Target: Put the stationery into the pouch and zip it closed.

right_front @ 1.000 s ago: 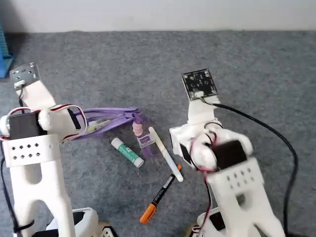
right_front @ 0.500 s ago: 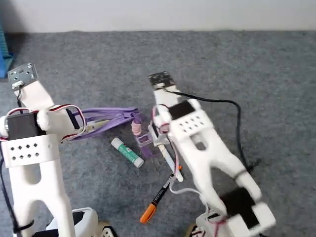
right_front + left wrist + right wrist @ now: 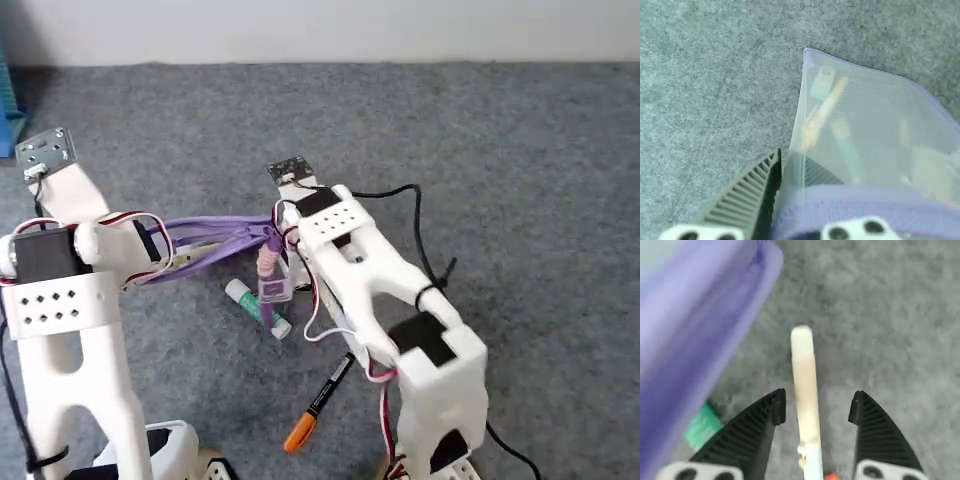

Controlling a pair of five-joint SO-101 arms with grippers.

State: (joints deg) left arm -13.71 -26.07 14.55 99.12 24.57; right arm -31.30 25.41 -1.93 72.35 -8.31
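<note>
The purple-edged mesh pouch (image 3: 225,240) hangs sideways just above the carpet, and my left gripper (image 3: 165,255) is shut on its end. In the left wrist view the pouch (image 3: 865,130) shows pale shapes through its mesh, with my left gripper (image 3: 782,175) clamped on its border. My right arm (image 3: 345,250) stretches over the loose stationery. Its gripper (image 3: 818,396) is open low over the carpet, with the white pen (image 3: 805,385) lying between the fingers. Beside the pen are a green-and-white glue stick (image 3: 255,305), a pink-and-purple item (image 3: 270,275) and a black marker with an orange cap (image 3: 318,400).
Grey carpet (image 3: 520,150) covers the table and lies bare to the far right and along the back. A white wall runs along the back edge. The right arm's black cable (image 3: 425,260) loops beside it. A blue object (image 3: 8,110) sits at the far left edge.
My right arm has swung from the right side leftward and down over the stationery, straddling the white pen. The pink-and-purple item shifted slightly left. The left arm and pouch stayed still.
</note>
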